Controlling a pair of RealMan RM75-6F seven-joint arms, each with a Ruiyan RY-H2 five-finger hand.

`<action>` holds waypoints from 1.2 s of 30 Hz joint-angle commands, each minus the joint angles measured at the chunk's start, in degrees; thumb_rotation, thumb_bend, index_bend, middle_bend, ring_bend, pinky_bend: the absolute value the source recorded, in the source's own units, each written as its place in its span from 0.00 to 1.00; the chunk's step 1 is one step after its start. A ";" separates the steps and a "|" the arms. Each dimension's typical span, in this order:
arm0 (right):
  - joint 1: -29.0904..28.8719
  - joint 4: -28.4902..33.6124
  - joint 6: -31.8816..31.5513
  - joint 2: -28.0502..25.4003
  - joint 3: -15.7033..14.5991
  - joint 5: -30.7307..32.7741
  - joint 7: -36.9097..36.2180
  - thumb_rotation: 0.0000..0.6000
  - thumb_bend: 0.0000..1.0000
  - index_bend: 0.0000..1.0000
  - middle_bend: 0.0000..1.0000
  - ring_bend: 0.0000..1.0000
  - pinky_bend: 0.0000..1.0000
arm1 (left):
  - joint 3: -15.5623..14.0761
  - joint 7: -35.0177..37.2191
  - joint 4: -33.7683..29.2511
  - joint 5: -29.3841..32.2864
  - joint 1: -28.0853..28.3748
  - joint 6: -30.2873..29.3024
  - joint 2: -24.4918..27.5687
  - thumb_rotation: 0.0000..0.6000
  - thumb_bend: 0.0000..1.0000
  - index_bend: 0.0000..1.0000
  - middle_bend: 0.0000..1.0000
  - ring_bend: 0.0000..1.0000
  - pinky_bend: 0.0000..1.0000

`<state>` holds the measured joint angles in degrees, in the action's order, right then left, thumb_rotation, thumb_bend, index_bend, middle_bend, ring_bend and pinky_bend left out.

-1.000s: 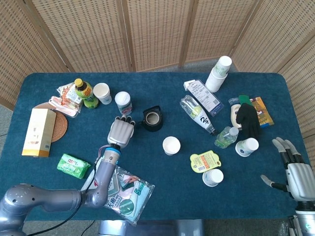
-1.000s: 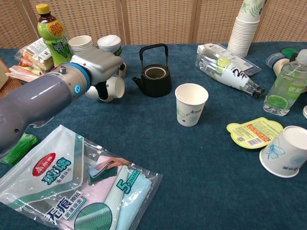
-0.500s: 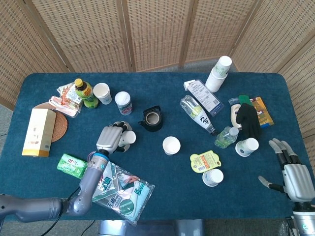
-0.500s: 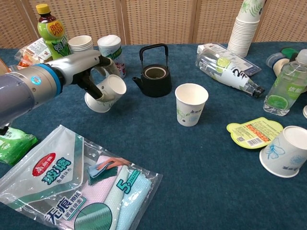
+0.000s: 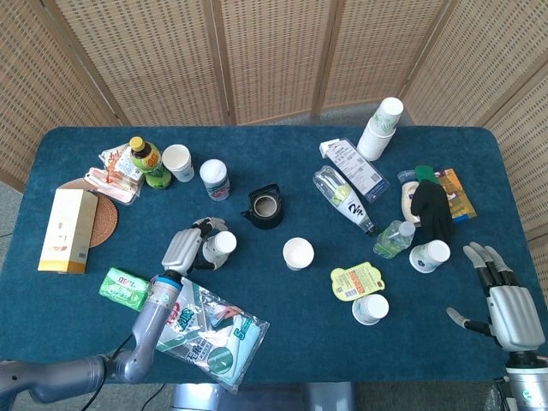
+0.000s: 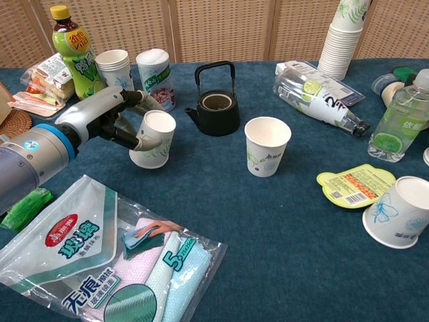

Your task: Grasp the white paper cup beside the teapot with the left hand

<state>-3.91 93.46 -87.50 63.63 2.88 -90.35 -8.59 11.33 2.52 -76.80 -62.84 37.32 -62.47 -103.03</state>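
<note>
Grasp step: left hand (image 6: 107, 121) has its fingers clamped on the white paper cup (image 6: 153, 139), apparently tilted above the table (image 6: 268, 221) beside the teapot (image 6: 216, 100). Next: steady it.

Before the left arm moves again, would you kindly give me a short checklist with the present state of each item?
1. Left robot hand holds the white paper cup: ok, its fingers wrap the cup's side.
2. Cup attitude: ok, near vertical, mouth down, slightly tilted.
3. Cup empty: cannot tell, its inside is not visible.
4. Clearance from the teapot: ok, a gap of bare cloth lies between cup and teapot.
5. Cup lifted off the table: cannot tell, its rim sits close to the cloth.
6. Right robot hand out of the way: ok, open at the right table edge, holding nothing.
</note>
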 commanded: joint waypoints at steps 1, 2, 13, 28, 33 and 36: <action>-0.01 0.01 -0.02 0.01 0.00 -0.01 0.00 1.00 0.04 0.00 0.00 0.00 0.19 | -0.92 1.05 2.18 -0.69 -0.84 1.82 -1.25 1.00 0.32 0.31 0.20 0.09 0.32; 0.00 0.02 -0.04 0.00 0.00 -0.03 -0.03 1.00 0.05 0.00 0.00 0.00 0.19 | -0.97 1.51 2.06 -0.79 -0.96 2.25 -1.10 1.00 0.32 0.31 0.16 0.06 0.30; -0.04 0.02 -0.03 0.06 -0.08 -0.13 0.16 1.00 0.04 0.00 0.00 0.00 0.19 | -1.37 1.05 -2.00 -6.56 -2.72 -0.83 3.36 1.00 0.32 0.15 0.00 0.00 0.07; -0.05 0.36 -0.05 0.13 -0.37 -0.59 0.67 1.00 0.04 0.00 0.00 0.00 0.19 | -5.68 -13.30 -25.69 -7.48 -6.14 -0.70 26.97 1.00 0.32 0.09 0.00 0.00 0.00; -0.05 0.61 -0.16 0.25 -0.48 -0.90 1.36 1.00 0.05 0.00 0.00 0.00 0.19 | -8.87 -12.49 -29.37 -11.89 -8.33 -1.38 34.37 1.00 0.32 0.07 0.00 0.00 0.00; -0.03 0.72 -0.21 0.30 -0.53 -0.99 1.70 1.00 0.04 0.00 0.00 0.00 0.19 | -11.42 -11.77 -30.86 -14.88 -10.13 -2.11 38.82 1.00 0.32 0.06 0.00 0.00 0.00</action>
<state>-3.95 94.17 -87.70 63.92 2.35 -91.33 -6.89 1.96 -9.70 -106.00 -75.44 28.81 -63.90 -66.94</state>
